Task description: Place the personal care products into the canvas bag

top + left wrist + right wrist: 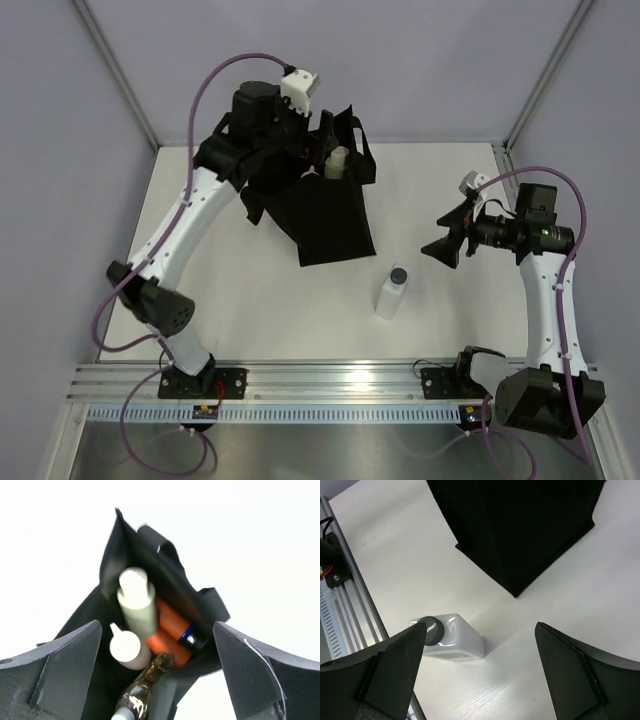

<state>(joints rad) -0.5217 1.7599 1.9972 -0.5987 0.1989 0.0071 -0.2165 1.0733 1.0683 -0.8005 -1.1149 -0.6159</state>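
Observation:
The black canvas bag (335,215) stands open at the table's back middle. My left gripper (300,150) is open over its mouth, the jaws wide apart above the contents. In the left wrist view (156,625) the bag (115,555) holds a pale olive bottle (136,602), a beige pump bottle (127,647), an orange bottle with a blue top (175,622) and an amber bottle (150,680). The olive bottle's top shows in the top view (337,162). A white bottle with a black cap (392,292) stands on the table in front of the bag. My right gripper (450,240) is open and empty, to the right of and above that bottle (452,640). The small blue-orange bottle cannot be made out.
An aluminium rail (330,385) runs along the near edge and shows in the right wrist view (340,605). Grey walls enclose the white table (250,300) on the left, back and right. The bag's bottom corner (520,555) lies beyond the white bottle.

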